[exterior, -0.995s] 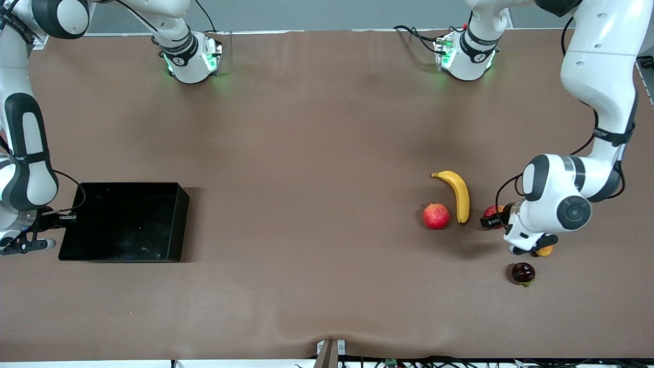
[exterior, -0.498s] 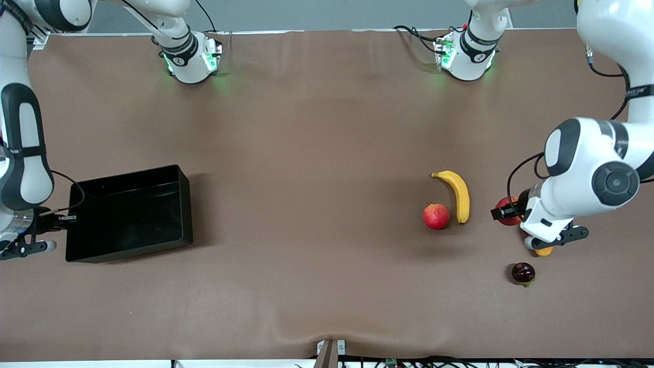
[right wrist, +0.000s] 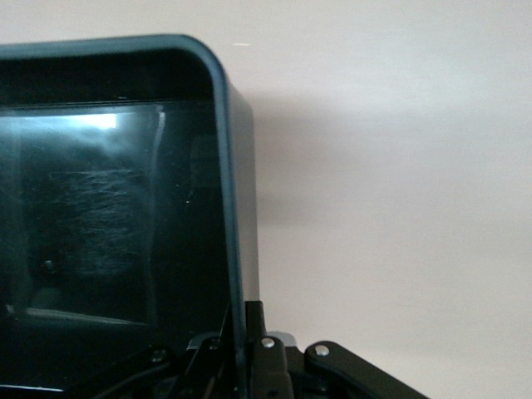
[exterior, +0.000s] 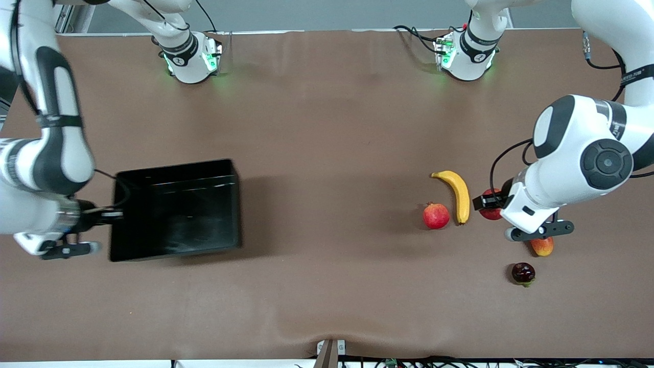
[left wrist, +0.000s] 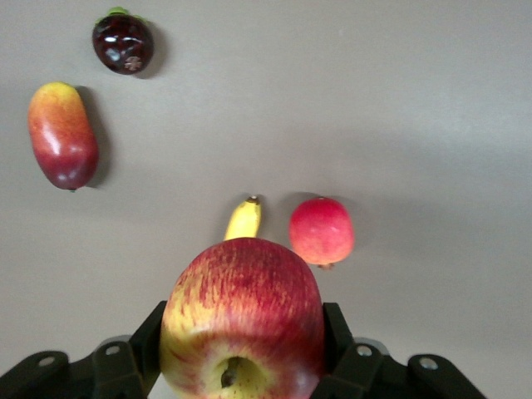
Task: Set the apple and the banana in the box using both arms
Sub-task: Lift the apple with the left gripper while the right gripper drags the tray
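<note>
A: Left gripper (left wrist: 241, 366) has its fingers clamped on the apple (left wrist: 243, 320), lifted over the desk (exterior: 327, 128) beside the banana (exterior: 456, 194).

B: Right gripper (right wrist: 237, 353) pinches the box (exterior: 176, 209) wall, well apart toward the right arm's end. Gap needs closing.

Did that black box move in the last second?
Yes. The box, gripped at its wall by the right gripper, has shifted toward the left arm's end of the table, closer to the unmoved banana.
</note>
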`<state>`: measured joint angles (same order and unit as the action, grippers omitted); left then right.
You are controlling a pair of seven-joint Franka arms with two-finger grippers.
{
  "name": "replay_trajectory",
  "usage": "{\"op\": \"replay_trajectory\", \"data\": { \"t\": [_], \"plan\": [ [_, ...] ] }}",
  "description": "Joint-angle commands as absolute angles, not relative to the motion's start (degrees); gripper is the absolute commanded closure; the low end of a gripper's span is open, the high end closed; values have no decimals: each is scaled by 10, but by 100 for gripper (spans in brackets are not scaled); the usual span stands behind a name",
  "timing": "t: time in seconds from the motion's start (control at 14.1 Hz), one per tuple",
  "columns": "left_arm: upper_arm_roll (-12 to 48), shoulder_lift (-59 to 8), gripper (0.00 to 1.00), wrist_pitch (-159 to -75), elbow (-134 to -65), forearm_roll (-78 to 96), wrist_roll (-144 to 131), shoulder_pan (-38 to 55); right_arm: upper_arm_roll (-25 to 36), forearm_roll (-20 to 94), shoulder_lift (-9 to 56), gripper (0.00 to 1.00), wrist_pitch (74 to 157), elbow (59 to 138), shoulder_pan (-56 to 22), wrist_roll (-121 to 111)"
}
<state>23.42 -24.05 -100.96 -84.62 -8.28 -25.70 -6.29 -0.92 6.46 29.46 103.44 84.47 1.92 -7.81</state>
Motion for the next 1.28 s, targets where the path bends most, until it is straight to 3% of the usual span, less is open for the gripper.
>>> {"op": "replay_trajectory", "data": {
  "t": [0.0, 0.36, 0.64, 1.0, 1.07, 1.14, 1.21],
  "plan": [
    [262, -236, 100, -994, -836, -88, -299, -64, -4, 101, 269, 100, 1035, 879, -43, 8],
    [329, -243, 100, -994, -837, -88, -419, -57, -3, 123, 265, 100, 1140, 915, -204, 222],
    [339, -260, 100, -1004, -837, -66, -496, -26, -3, 122, 265, 100, 1240, 983, -294, 330],
    [338, -325, 100, -1073, -855, -69, -585, 25, -3, 122, 262, 100, 1350, 1068, -380, 439],
    [338, -339, 100, -1106, -868, -72, -602, 33, -2, 122, 263, 75, 1347, 1070, -382, 446],
    [337, -351, 100, -1145, -881, -73, -624, 46, -2, 122, 261, 9, 1341, 1068, -381, 446],
    [334, -365, 100, -1172, -889, -76, -645, 59, -2, 122, 258, 0, 1332, 1066, -380, 449]
  ]
}}
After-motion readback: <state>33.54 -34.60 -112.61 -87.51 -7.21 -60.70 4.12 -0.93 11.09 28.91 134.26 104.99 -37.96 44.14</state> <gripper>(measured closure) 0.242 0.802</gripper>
